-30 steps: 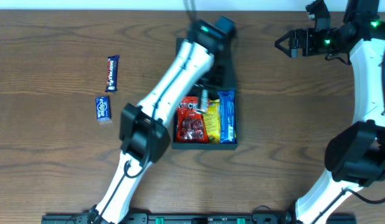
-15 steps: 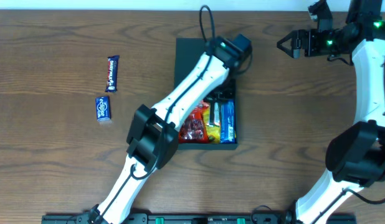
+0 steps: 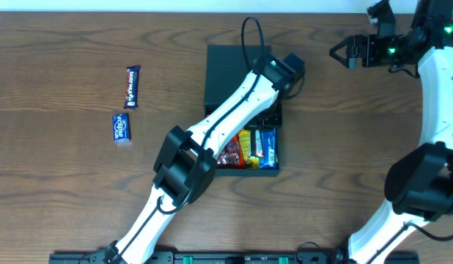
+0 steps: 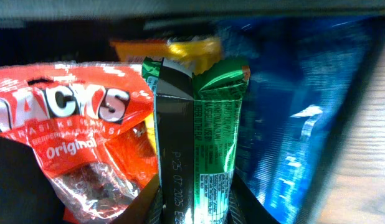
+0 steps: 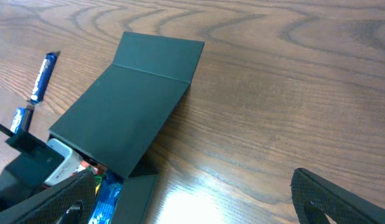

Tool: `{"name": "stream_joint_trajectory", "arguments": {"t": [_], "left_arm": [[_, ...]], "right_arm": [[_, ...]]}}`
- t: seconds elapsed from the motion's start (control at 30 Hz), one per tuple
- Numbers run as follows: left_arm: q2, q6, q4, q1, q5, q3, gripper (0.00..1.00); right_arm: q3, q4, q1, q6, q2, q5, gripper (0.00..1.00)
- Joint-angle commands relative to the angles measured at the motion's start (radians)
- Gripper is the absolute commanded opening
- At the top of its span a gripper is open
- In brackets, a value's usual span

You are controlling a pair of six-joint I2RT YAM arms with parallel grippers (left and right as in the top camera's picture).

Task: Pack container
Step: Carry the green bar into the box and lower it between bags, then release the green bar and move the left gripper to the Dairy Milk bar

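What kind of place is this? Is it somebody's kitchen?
Probably a robot lab, not a kitchen: a left arm and a right arm stand at a wooden table, with snack bars laid out beside a dark container of snacks. The left fingers hold a green packet.

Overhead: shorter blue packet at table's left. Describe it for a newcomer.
From the dark container at centre, look far left to two blue snacks lying alone. The shorter blue packet is the lower one in the picture: stubbier and brighter than the slim dark bar above it.
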Motion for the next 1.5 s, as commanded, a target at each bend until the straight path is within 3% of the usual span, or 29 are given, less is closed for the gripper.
{"name": "stream_joint_trajectory", "arguments": {"t": [0.0, 0.17, 0.2, 0.23, 0.27, 0.4, 0.6, 0.67, 0.8, 0.9, 1.1, 1.2, 1.37, 1.47], "left_arm": [[0.006, -0.032, 0.001, 0.002, -0.025, -0.025, 0.06], [0.006, -0.023, 0.014, 0.002, -0.026, -0.026, 0.06], [0.006, -0.023, 0.014, 0.002, -0.026, -0.026, 0.21], [0.006, -0.018, 0.014, 0.002, -0.025, -0.026, 0.5], [0.006, -0.016, 0.014, 0.003, -0.025, -0.026, 0.59], [0.004, 0.0, 0.012, 0.009, -0.024, -0.024, 0.71], [-0.043, 0.029, 0.002, 0.045, -0.047, 0.046, 0.66], [-0.089, 0.029, -0.005, 0.07, -0.127, 0.077, 0.6], [-0.202, 0.029, -0.015, 0.166, -0.362, 0.087, 0.64], [-0.254, 0.031, -0.037, 0.274, -0.424, 0.087, 0.66], [-0.26, 0.191, -0.066, 0.549, -0.413, 0.061, 0.67], [-0.228, 0.33, -0.03, 0.661, -0.305, 0.032, 0.7], [-0.133, 0.517, 0.047, 0.779, -0.129, 0.027, 0.76], [-0.074, 0.533, 0.076, 0.809, -0.117, 0.027, 0.77]], "right_arm": [[0.019, -0.003, -0.005, 0.011, -0.008, -0.02, 0.99], [0.019, -0.003, -0.005, 0.011, -0.008, -0.02, 0.99], [0.019, -0.003, -0.005, 0.011, -0.008, -0.02, 0.99], [0.019, -0.003, -0.005, 0.011, -0.008, -0.02, 0.99], [0.019, -0.003, -0.005, 0.011, -0.008, -0.02, 0.99], [0.019, -0.003, -0.005, 0.011, -0.008, -0.02, 0.99], [0.019, -0.003, -0.005, 0.011, -0.008, -0.02, 0.99], [0.019, -0.003, -0.005, 0.011, -0.008, -0.02, 0.99], [0.019, -0.003, -0.005, 0.011, -0.008, -0.02, 0.99], [0.019, -0.003, -0.005, 0.011, -0.008, -0.02, 0.99], [0.019, -0.002, -0.005, 0.011, -0.008, -0.02, 0.99], [0.019, 0.0, -0.003, 0.011, -0.008, -0.02, 0.99], [0.019, 0.001, 0.009, 0.01, -0.008, -0.019, 0.99], [0.019, 0.001, 0.017, 0.011, -0.008, -0.019, 0.99]]}}
